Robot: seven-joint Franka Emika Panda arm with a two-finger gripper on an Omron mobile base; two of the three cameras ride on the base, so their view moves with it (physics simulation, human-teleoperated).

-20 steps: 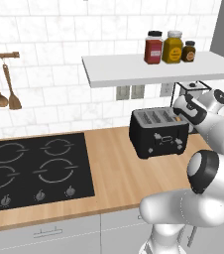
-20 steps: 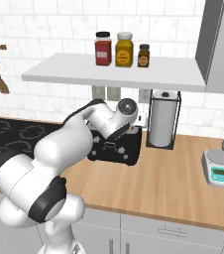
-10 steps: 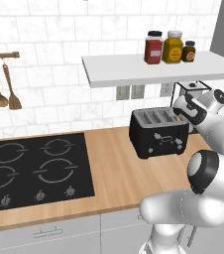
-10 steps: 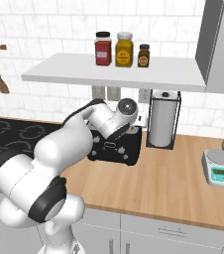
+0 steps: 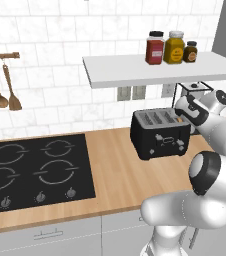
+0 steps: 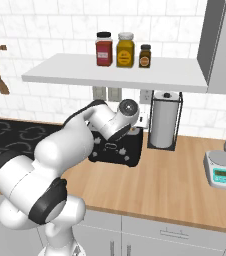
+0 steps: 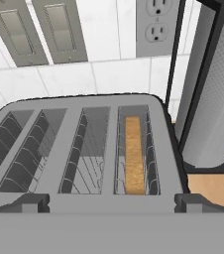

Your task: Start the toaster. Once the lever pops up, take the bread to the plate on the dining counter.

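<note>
- Gripper [image 7: 112, 204] poised above the front edge of the toaster [image 5: 160, 133], its two dark fingertips [image 7: 30, 202] set wide apart at either side of the slotted top, holding nothing.
- Nothing has shifted over the last second: arm and toaster sit exactly as before. That stillness reads as a pause, waiting on the toaster or lining up for a move.
- Bread [image 7: 134, 154] sits low in the slot nearest the paper towel roll [image 6: 164, 124], its crust edge below the silver rim; it looks not yet popped up, so lifting it out seems premature.
- Toaster stands toward the back edge of the wooden counter [image 5: 115, 170], just beside the paper towel roll in its black stand, under a white shelf [image 6: 115, 72] carrying three jars [image 6: 124, 49].
- Wall outlets [image 7: 155, 26] show on the white tile behind.
- Black hob [image 5: 35, 172] fills the counter's left end; a kitchen scale [image 6: 223, 170] rests near the right end.
</note>
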